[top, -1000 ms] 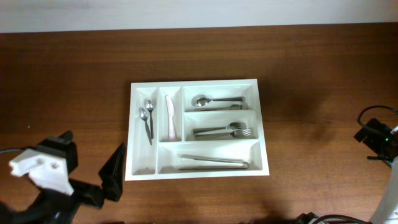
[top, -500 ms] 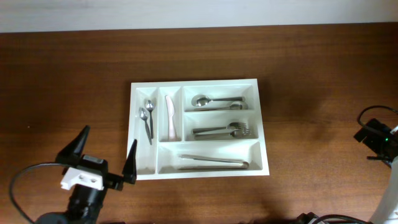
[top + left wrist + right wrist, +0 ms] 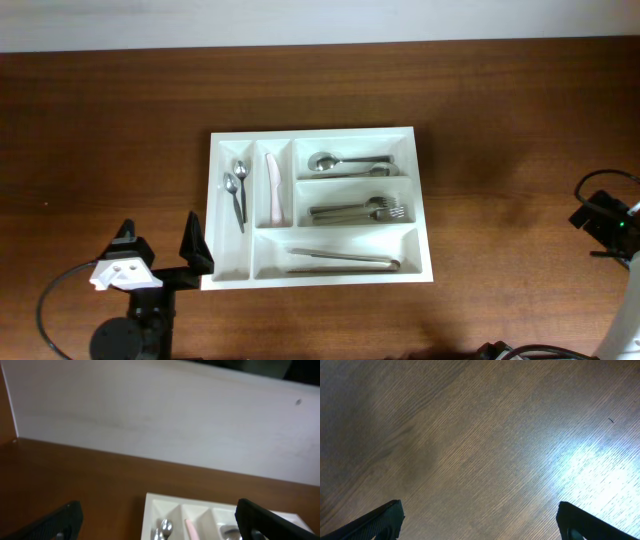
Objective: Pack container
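Overhead: the container (image 3: 424, 215) lies flat at the middle of the table (image 3: 100, 120). Its long axis runs left to right across the picture, with the two narrow compartments at its left end. The outer narrow one holds two small spoons (image 3: 238, 188), and the one beside it holds a pale-handled knife (image 3: 272, 190). Three wide compartments stacked on the right hold spoons (image 3: 345, 160), forks (image 3: 360, 210) and long utensils (image 3: 340, 261).

The left gripper (image 3: 160, 232) stands high at the near left, pointing toward the far wall with its fingers spread wide. One finger is just beside the container's near left corner. The right arm (image 3: 605, 222) sits at the table's right edge, well apart from the container, and its gripper is not clear here.

Left wrist: two dark fingers (image 3: 62, 521) stand far apart at the lower corners. The container's far left part shows between them, beyond it brown table and a white wall (image 3: 150, 410).

Right wrist: the right gripper (image 3: 477, 522) faces bare wood, its fingers (image 3: 590, 522) spread wide and holding nothing.
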Robot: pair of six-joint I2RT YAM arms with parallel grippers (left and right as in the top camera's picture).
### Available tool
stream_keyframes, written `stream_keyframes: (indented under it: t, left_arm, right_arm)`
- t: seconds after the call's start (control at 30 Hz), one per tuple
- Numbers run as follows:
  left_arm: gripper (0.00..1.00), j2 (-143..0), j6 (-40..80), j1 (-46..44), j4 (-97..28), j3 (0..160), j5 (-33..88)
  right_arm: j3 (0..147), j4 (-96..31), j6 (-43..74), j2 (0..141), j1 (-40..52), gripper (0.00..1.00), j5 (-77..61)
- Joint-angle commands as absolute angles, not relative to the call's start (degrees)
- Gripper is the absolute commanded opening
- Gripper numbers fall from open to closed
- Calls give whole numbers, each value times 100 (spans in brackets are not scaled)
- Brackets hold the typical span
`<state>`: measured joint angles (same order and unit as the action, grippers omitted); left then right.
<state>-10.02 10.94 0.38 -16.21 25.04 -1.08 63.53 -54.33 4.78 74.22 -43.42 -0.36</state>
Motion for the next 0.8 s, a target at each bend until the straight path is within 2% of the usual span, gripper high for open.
stream_keyframes:
  t: [0.0,0.4,0.77]
  left_arm:
    - [99,-644,1015,16,-1428,1962,-283]
    - [99,-30,972,16,-257,740,-237]
    - [99,-30,956,16,-172,161,-257]
  right_arm:
    - [6364,-5415,537,7437,-4368,99,-67]
    - [6364,-5415,534,7437,-4368,99,-67]
    - [6364,-5415,534,7437,-4368,99,-67]
